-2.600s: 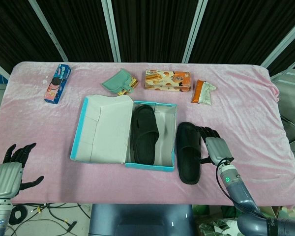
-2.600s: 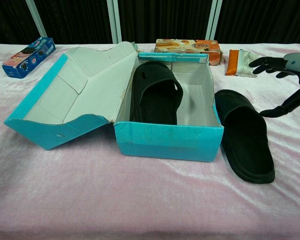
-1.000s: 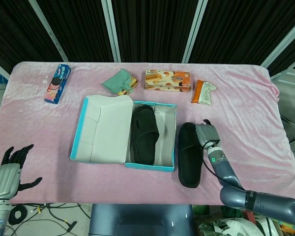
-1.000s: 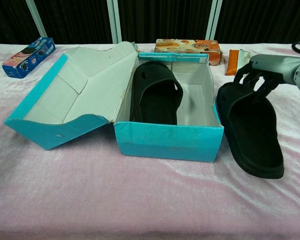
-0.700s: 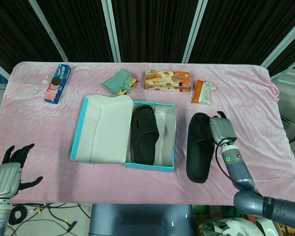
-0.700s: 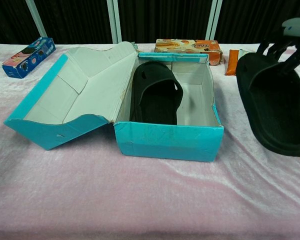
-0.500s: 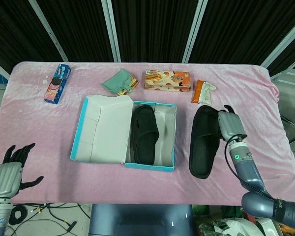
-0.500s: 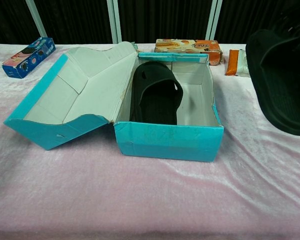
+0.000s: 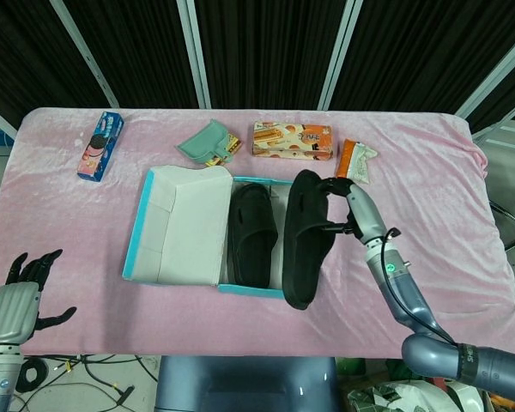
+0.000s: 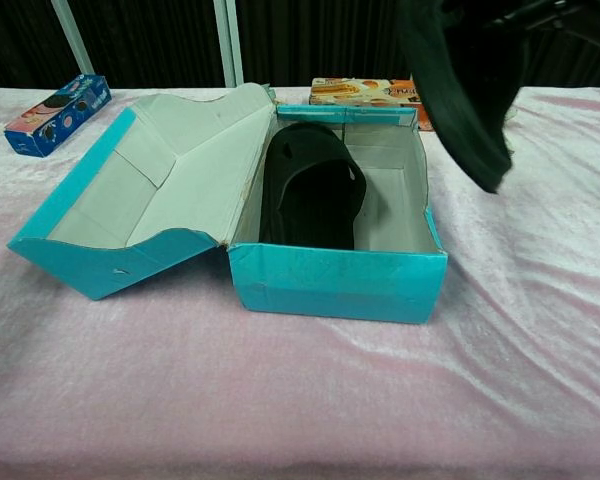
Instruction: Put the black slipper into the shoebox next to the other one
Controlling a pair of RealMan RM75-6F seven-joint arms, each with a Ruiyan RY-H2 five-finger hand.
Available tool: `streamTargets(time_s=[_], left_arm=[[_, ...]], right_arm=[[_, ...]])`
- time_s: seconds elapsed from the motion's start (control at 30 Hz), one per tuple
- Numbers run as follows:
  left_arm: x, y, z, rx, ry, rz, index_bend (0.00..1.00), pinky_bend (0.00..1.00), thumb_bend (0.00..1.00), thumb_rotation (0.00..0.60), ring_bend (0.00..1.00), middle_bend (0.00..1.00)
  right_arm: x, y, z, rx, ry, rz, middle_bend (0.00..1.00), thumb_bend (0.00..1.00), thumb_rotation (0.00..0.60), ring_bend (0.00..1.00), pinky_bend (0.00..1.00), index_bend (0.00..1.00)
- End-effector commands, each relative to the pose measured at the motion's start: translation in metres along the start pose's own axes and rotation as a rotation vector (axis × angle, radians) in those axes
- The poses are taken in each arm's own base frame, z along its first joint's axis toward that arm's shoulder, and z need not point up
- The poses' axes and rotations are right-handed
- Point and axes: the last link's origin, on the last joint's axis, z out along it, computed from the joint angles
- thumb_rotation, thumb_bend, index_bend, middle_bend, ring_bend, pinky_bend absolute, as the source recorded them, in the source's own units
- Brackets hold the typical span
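My right hand (image 9: 350,212) grips a black slipper (image 9: 302,237) by its strap and holds it in the air, tilted on its side, over the right half of the open teal shoebox (image 9: 263,289). In the chest view the same slipper (image 10: 458,80) hangs above the shoebox's (image 10: 337,283) right rim, and only dark fingers (image 10: 540,12) of the hand show at the top edge. The other black slipper (image 9: 251,232) lies flat in the box's left half, also seen in the chest view (image 10: 310,188). My left hand (image 9: 19,296) hovers open at the lower left, off the table.
The box lid (image 9: 182,225) lies folded open to the left. Along the far side of the pink table sit a cookie pack (image 9: 100,145), a green dustpan (image 9: 208,142), an orange biscuit box (image 9: 292,139) and an orange snack packet (image 9: 354,160).
My right hand has lifted the slipper off the table and carried it left, from beside the box to above the box's right half, turning it on edge. The left hand stayed put.
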Motion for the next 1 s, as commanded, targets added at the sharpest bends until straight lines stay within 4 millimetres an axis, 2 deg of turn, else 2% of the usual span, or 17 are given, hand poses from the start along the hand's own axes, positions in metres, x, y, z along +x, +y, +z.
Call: streamTargets(time_s=[0.03, 0.17, 0.43, 0.7, 1.0], left_arm=[[-0.001, -0.002, -0.001, 0.007, -0.006, -0.002, 0.1, 0.0, 0.0, 0.6, 0.16, 0.16], [-0.003, -0.005, -0.002, 0.02, -0.012, -0.005, 0.1, 0.0, 0.0, 0.6, 0.16, 0.16], [-0.005, -0.008, -0.006, 0.037, -0.018, -0.009, 0.1, 0.0, 0.0, 0.6, 0.16, 0.16], [-0.003, -0.011, -0.012, 0.055, -0.012, -0.012, 0.1, 0.0, 0.0, 0.6, 0.16, 0.15], [-0.001, -0.011, -0.017, 0.062, -0.002, -0.009, 0.1, 0.0, 0.0, 0.6, 0.16, 0.15]], right_arm=[[-0.018, -0.011, 0.02, 0.056, -0.001, 0.052, 0.55, 0.18, 0.6, 0.29, 0.1, 0.57], [-0.037, -0.012, 0.033, 0.08, 0.015, 0.048, 0.55, 0.18, 0.6, 0.28, 0.1, 0.57], [-0.07, 0.002, 0.059, 0.112, 0.063, -0.008, 0.55, 0.17, 0.6, 0.28, 0.1, 0.57], [-0.083, 0.017, 0.067, 0.234, 0.107, -0.122, 0.55, 0.14, 0.6, 0.27, 0.1, 0.57], [-0.089, 0.032, 0.064, 0.36, 0.146, -0.174, 0.55, 0.12, 0.6, 0.27, 0.1, 0.57]])
